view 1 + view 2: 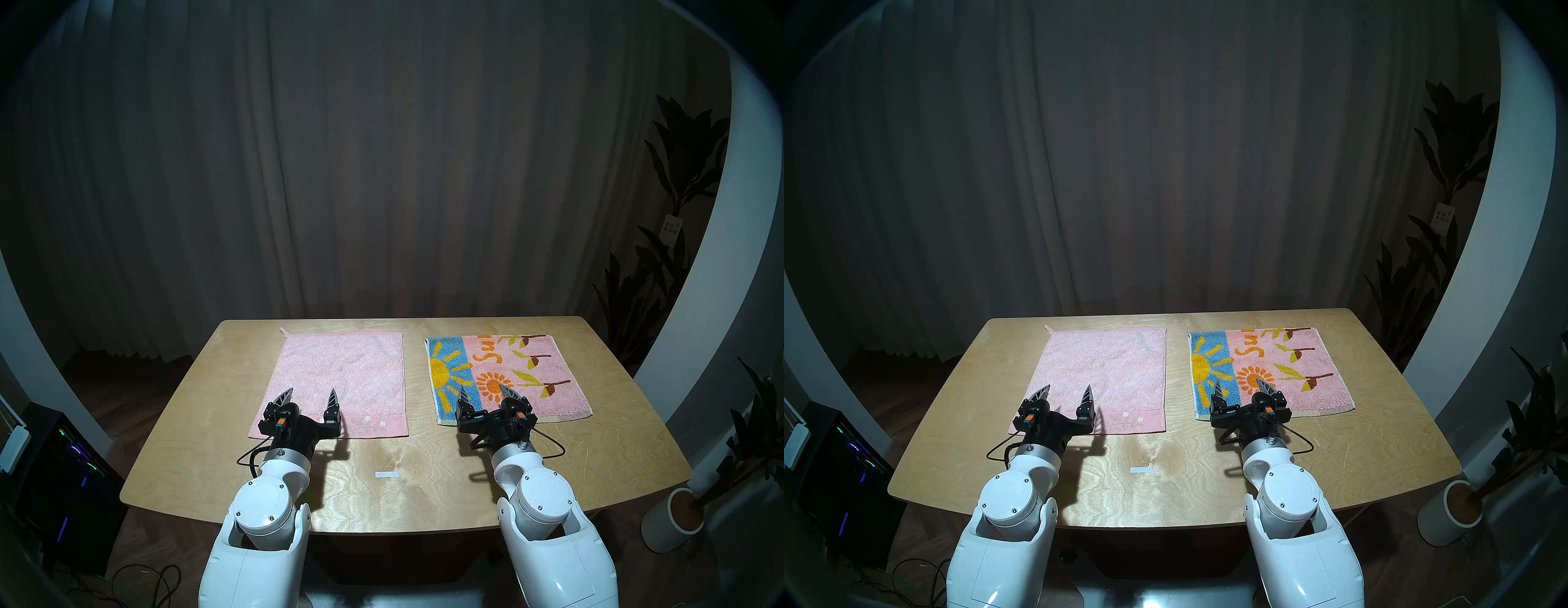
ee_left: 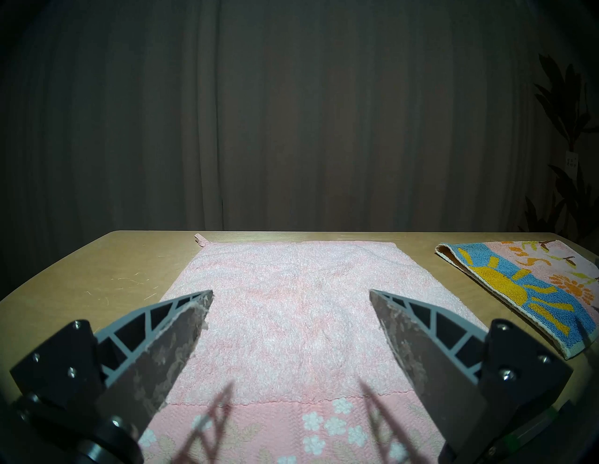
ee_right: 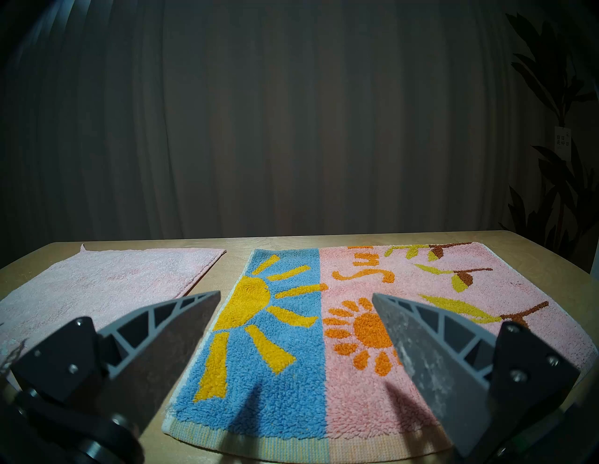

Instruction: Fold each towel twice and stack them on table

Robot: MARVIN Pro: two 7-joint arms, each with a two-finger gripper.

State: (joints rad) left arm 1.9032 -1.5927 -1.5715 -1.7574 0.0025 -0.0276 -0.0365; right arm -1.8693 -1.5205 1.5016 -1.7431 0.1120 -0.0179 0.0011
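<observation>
**Only the sun towel folded once**

I am holding my left tool point(image 1: 311, 398) and my right tool point(image 1: 485, 394) wide open and empty, in the air over the near ends of the towels. The pink towel point(image 1: 339, 378) is lying flat on the table point(image 1: 212, 424), on my left. The sun towel point(image 1: 534, 373) is lying flat beside it, not touching. I am still needing to do the remaining folds, and the stacking too.

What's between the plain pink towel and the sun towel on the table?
Nothing: a bare strip of table separates the plain pink towel from the sun towel. They do not touch. The head views show it best; the right wrist view confirms it.
</observation>
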